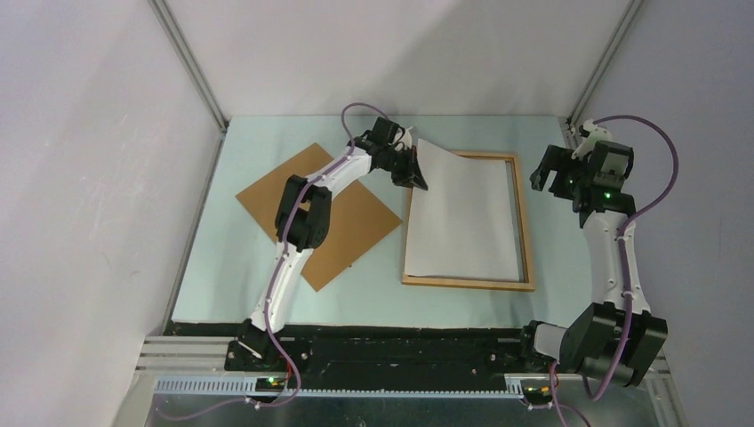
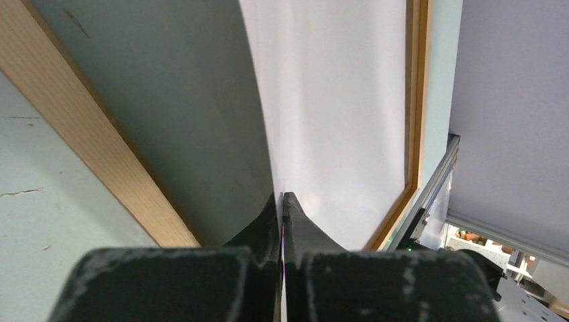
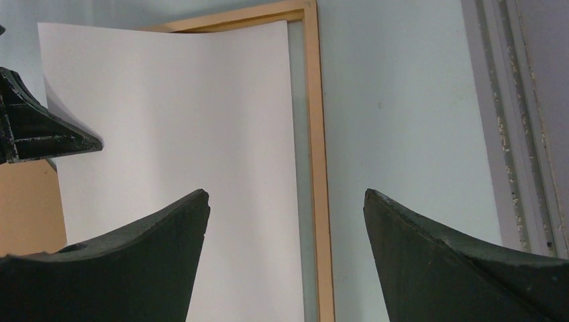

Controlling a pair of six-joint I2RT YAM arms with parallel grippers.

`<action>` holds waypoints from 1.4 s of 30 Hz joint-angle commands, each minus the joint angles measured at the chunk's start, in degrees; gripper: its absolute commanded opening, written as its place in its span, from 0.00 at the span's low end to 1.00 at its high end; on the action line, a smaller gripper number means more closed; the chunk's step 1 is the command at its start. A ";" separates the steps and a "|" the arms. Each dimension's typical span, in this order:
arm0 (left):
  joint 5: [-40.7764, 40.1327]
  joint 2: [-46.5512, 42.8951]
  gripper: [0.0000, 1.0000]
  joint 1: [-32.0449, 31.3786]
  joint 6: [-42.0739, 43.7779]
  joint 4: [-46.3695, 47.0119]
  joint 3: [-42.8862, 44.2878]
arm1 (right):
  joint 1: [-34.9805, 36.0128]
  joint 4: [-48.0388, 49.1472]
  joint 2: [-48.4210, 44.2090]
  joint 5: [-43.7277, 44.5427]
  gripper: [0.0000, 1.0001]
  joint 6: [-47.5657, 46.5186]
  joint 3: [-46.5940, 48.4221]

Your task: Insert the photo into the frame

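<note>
While the left gripper (image 2: pixel 282 198) is clenched on the far-left corner of the photo (image 1: pixel 462 218), the sheet lies white side up over the light-wood frame (image 1: pixel 525 222), with that corner lifted and curling off the table (image 1: pixel 551 298). A narrow strip shows between the print's right edge and the right rail, so I judge the sheet sits slightly to the left. From above I cannot tell whether its left edge is inside the moulding or resting on it. If the corner is let go here, that edge could land on the rail instead of in the recess. Pulling harder could crease the pinched paper or drag the frame. The right gripper (image 3: pixel 286 196) hangs spread wide and empty beside the frame's right rail. The brown backing board (image 1: pixel 356 227) lies apart, to the left.
</note>
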 commanded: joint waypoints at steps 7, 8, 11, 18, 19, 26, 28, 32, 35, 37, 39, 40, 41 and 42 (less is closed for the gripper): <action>-2.76 1.13 0.00 -0.93 -1.58 0.59 3.69 | -0.44 2.83 -0.70 -0.66 0.88 -0.29 -2.14; -2.94 1.34 0.00 -0.89 -1.94 0.60 3.93 | -0.45 2.83 -0.73 -0.67 0.88 -0.33 -2.21; -3.18 1.69 0.00 -1.08 -2.81 0.70 4.16 | -0.63 3.00 -0.77 -0.68 0.88 -0.33 -2.38; -3.67 2.34 0.00 -1.34 -4.57 1.86 5.42 | -0.80 3.72 -0.48 -0.60 0.88 -0.18 -3.44; -3.76 2.57 0.00 -1.40 -4.64 2.03 5.88 | -0.81 3.77 -0.43 -0.59 0.88 -0.11 -3.61; -3.79 3.79 0.00 -1.80 -5.27 2.12 7.07 | -0.90 3.80 -0.12 -0.91 0.88 0.02 -4.04; -4.20 4.10 0.00 -1.81 -5.45 2.16 7.16 | -0.90 3.85 -0.19 -1.03 0.88 0.05 -4.03; -4.74 4.31 0.00 -1.76 -5.63 2.13 7.34 | -0.99 3.77 -0.36 -1.10 0.88 0.03 -4.26; -5.31 4.02 0.00 -1.74 -5.73 2.14 7.01 | -1.06 3.80 -0.39 -1.18 0.88 0.05 -4.23; -5.92 3.69 0.00 -1.73 -5.75 2.14 6.56 | -1.08 3.92 -0.32 -1.32 0.88 0.00 -4.25; -6.45 3.41 0.00 -1.74 -5.93 2.06 6.03 | -1.14 3.95 -0.25 -1.44 0.88 0.11 -4.26; -6.74 3.19 0.00 -1.77 -6.10 2.04 5.81 | -1.16 3.88 -0.27 -1.51 0.88 0.14 -4.28; -6.87 2.99 0.00 -1.78 -6.28 2.03 5.31 | -1.16 3.83 -0.28 -1.53 0.88 0.10 -4.30; -7.24 2.62 0.00 -1.75 -6.54 2.07 4.64 | -1.17 3.82 -0.25 -1.53 0.88 0.10 -4.31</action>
